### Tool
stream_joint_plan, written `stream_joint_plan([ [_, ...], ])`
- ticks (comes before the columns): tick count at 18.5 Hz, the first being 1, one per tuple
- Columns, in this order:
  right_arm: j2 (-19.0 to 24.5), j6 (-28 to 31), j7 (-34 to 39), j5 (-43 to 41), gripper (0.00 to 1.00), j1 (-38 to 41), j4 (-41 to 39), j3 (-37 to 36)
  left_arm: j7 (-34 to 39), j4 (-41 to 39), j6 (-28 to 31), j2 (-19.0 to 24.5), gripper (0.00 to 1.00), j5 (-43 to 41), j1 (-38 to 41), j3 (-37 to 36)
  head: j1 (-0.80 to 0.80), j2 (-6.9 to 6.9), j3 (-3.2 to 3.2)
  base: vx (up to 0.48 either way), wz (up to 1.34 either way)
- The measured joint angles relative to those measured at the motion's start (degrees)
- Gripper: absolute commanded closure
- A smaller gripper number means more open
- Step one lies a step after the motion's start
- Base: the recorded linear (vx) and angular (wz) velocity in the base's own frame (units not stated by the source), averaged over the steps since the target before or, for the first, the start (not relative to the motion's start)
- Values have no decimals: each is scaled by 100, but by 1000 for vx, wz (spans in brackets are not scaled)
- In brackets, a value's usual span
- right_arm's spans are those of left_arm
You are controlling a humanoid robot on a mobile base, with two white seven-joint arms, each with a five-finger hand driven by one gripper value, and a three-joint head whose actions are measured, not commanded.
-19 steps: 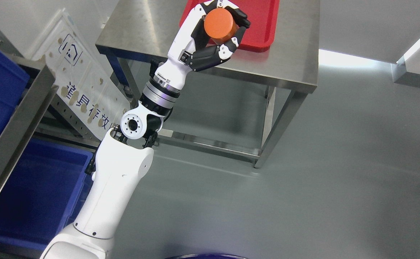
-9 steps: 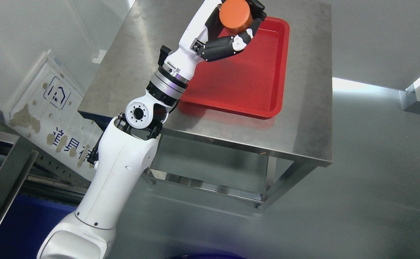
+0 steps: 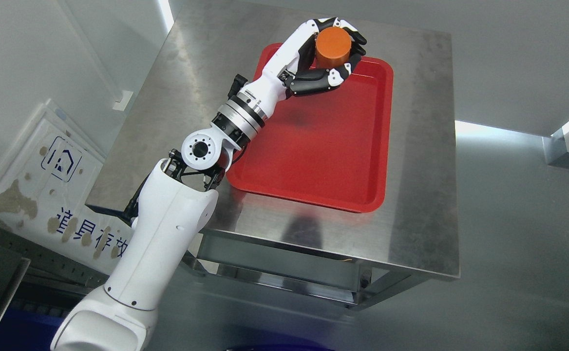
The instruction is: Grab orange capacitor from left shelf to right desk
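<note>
One squat orange cylindrical capacitor (image 3: 333, 46) is sitting upright inside my left robot hand (image 3: 324, 61), fingers curling around its sides. I am holding it over the far end of the red plastic tray (image 3: 323, 161) on the steel table (image 3: 426, 170).

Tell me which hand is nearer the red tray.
Left. The left hand holds the orange capacitor over the far end of the red tray; the right hand is out of view.

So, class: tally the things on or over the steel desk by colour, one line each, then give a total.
Orange: 1, the capacitor in the left hand
Red: 1, the tray on the desk
Total: 2
</note>
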Motion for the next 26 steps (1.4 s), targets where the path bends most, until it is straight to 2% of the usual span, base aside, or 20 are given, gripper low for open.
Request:
stream_joint_plan([
  [9, 0, 1, -1, 0, 0, 1, 0, 0, -5, 102, 216, 0, 96, -177, 318, 8, 0, 0, 0, 34, -6],
  [12, 0, 1, -1, 0, 0, 1, 0, 0, 4, 121, 218, 0, 92, -193, 402, 22, 0, 0, 0, -8, 0],
  [15, 0, 1, -2, 0, 0, 1, 0, 0, 4, 135, 219, 0, 72, -202, 442, 41, 0, 0, 0, 0, 0],
  [16, 0, 1, -1, 0, 0, 1, 0, 0, 3, 137, 219, 0, 58, -204, 444, 45, 0, 0, 0, 0, 0],
  [17, 0, 1, -1, 0, 0, 1, 0, 0, 2, 142, 219, 0, 51, -205, 444, 51, 0, 0, 0, 0, 0],
  [21, 0, 1, -2, 0, 0, 1, 0, 0, -4, 149, 230, 0, 25, -208, 404, 64, 0, 0, 0, 0, 0],
  [26, 0, 1, -2, 0, 0, 1, 0, 0, 7, 103, 197, 0, 15, -205, 114, 210, 0, 0, 0, 0, 0],
])
